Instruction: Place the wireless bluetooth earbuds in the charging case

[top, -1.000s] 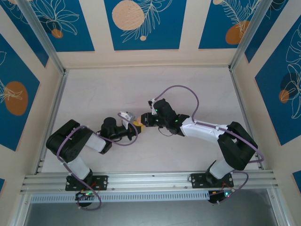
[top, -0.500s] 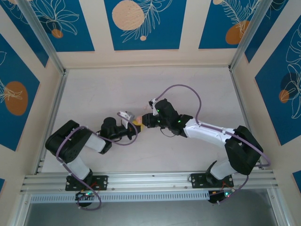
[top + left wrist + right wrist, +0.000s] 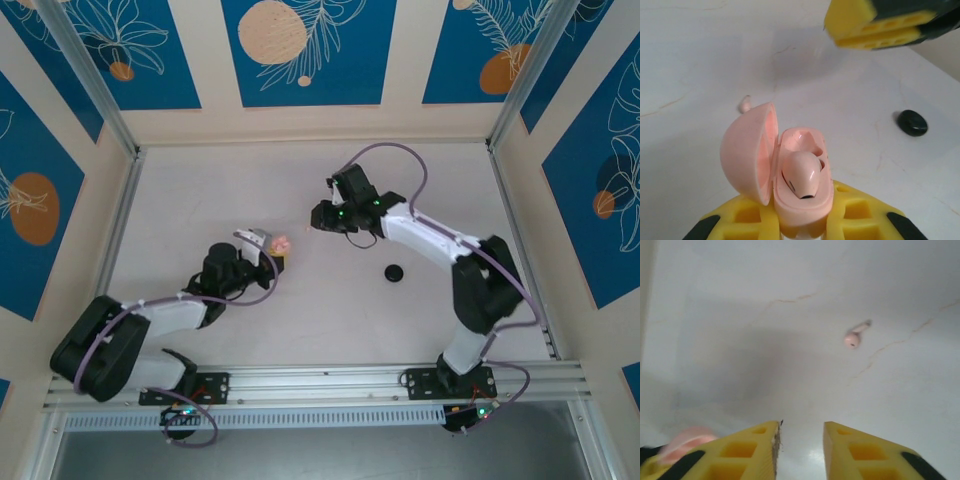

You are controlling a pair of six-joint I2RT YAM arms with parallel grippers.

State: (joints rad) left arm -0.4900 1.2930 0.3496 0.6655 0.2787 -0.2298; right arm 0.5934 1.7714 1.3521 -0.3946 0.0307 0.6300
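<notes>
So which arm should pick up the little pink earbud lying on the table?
Right. The right gripper is open and empty, with the loose pink earbud ahead of it. The left gripper is shut on the open pink charging case, so it's busy.

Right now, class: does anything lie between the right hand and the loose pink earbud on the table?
Nothing visible does. From the right wrist, bare table lies between the right hand and the loose pink earbud; the small black object sits off to one side.
</notes>
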